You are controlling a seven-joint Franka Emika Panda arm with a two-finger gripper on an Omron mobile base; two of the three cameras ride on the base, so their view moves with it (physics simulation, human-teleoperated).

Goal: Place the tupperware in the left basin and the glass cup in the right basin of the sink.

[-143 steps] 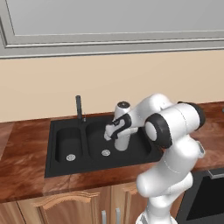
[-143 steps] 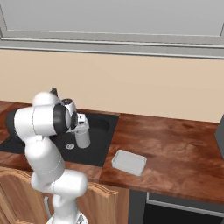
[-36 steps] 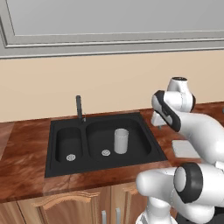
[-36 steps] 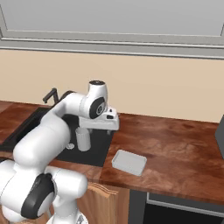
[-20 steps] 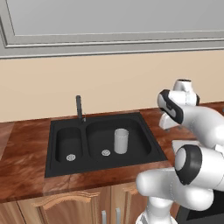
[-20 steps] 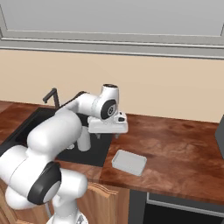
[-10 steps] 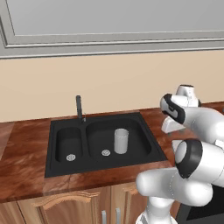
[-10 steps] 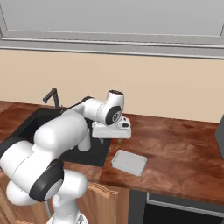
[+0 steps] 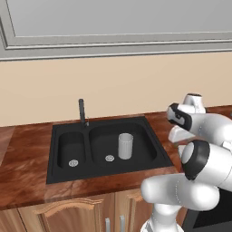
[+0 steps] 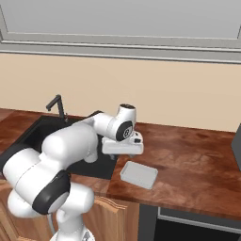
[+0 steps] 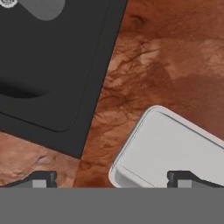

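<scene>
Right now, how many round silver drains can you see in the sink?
2. One drain sits in the narrower left basin; the other drain sits in the wider right basin, beside the glass cup.

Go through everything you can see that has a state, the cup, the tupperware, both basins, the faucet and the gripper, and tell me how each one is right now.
glass cup: upright in the right basin
tupperware: flat on the counter beside the sink, not held
left basin: holds nothing but its drain
right basin: holds the glass cup
faucet: no water running
gripper: open, above the tupperware's near corner, gripping nothing
</scene>
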